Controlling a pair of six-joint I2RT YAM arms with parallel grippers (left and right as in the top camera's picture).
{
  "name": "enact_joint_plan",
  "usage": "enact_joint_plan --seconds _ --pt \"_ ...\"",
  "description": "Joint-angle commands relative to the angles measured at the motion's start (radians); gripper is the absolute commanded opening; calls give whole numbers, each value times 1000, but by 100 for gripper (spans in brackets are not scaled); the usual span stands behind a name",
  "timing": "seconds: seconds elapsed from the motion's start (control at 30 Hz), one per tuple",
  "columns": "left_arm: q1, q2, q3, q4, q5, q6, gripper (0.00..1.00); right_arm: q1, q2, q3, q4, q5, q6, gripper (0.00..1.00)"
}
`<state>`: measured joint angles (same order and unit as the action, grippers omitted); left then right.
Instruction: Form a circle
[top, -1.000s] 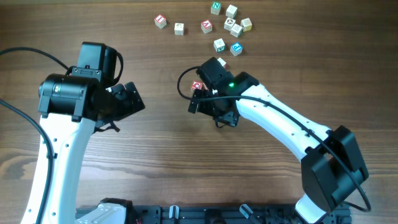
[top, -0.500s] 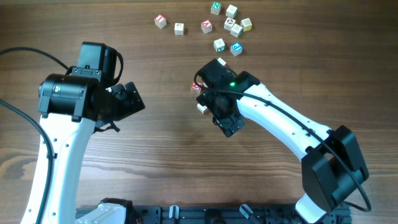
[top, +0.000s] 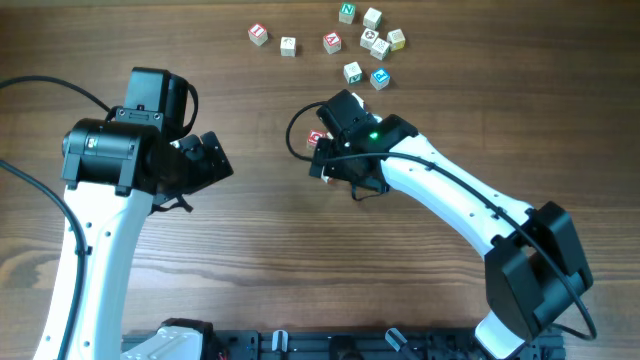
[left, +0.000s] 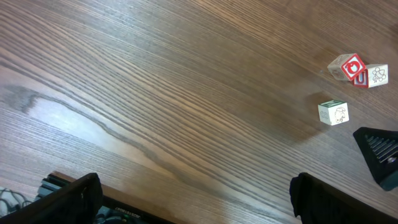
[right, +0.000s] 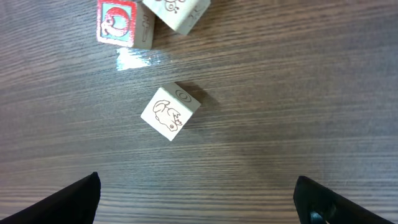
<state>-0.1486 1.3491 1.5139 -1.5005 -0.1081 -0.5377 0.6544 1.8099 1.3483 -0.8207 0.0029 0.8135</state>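
Lit brightly and evenly from above, with only soft, short shadows on the table. Shows a pale sheen on the wood in the left wrist view and 1 small white glare patch below the red-faced cube in the right wrist view. Renders grain sharply; drops to black at the lower corners.

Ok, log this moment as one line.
left gripper open, empty | right gripper open above rabbit cube | red-faced cube against pale cube | circle: three cubes only

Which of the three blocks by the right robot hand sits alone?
The pale wooden cube with the rabbit drawing. The red-faced cube and the other pale cube huddle together, away from it.
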Motion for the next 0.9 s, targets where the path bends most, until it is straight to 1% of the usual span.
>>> enact_joint_plan --seconds 0.0,0.03,0.1,0.17,0.27,0.4,0.47,0.63,0.67,0.7,0.77,0.8,0.87 --pt "0 -6 3 0 -17 -17 100 1 -15 -31 33 27 108 98" --pt "0 -6 3 0 -17 -17 100 3 -11 -47 56 27 197 95" --pt "0 -6 3 0 -17 -17 100 16 2 -87 140 25 316 91" --pt "0 -6 3 0 -17 -17 100 36 31 -105 218 3 431 84" --pt "0 -6 3 0 -17 -17 100 69 68 -105 327 8 414 84" --pt "0 -6 3 0 -17 -17 100 79 150 -105 326 48 430 84" --pt "0 -6 3 0 -17 -17 100 79 175 -105 293 97 493 84" --pt "0 -6 3 0 -17 -17 100 79 178 -105 299 170 495 83" --pt "0 -6 3 0 -17 -17 100 79 179 -105 306 170 494 81" --pt "0 -6 3 0 -17 -17 100 79 180 -105 308 170 494 76" --pt "0 -6 3 0 -17 -17 100 79 180 -105 308 169 492 61" --pt "0 -6 3 0 -17 -17 100 79 180 -105 309 164 485 55" --pt "0 -6 3 0 -17 -17 100 80 180 -105 310 150 420 41"
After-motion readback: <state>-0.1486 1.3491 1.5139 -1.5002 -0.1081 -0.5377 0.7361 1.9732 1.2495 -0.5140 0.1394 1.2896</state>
